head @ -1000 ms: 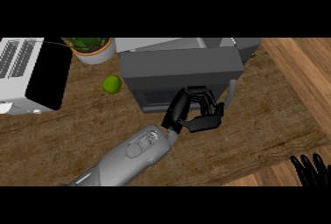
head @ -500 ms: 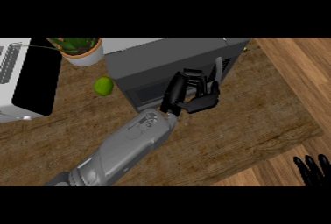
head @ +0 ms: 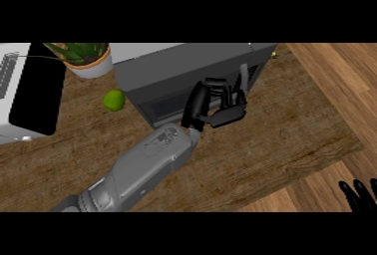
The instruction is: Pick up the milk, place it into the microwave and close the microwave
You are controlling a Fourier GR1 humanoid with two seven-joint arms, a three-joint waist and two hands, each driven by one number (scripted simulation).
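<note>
The grey microwave [head: 193, 64] stands at the back middle of the counter, its dark front [head: 165, 103] facing me. My left hand [head: 221, 110] lies against the right part of that front. Its fingers [head: 213, 83] are curled in towards the thumb, with nothing in them. A thin light grey handle [head: 243, 78] rises just beyond the hand. The milk shows nowhere in the view. My right hand [head: 358, 193] rests at the lower right edge, fingers up.
A green round fruit [head: 112, 99] lies left of the microwave. A potted plant [head: 88, 62] stands at the back left. A white appliance with a black face [head: 33, 102] fills the left edge. The wooden counter [head: 294, 134] ends at the right.
My left hand has moved away from me onto the microwave's front and stays there. The plant, the fruit and the white appliance have slid left in the view.
</note>
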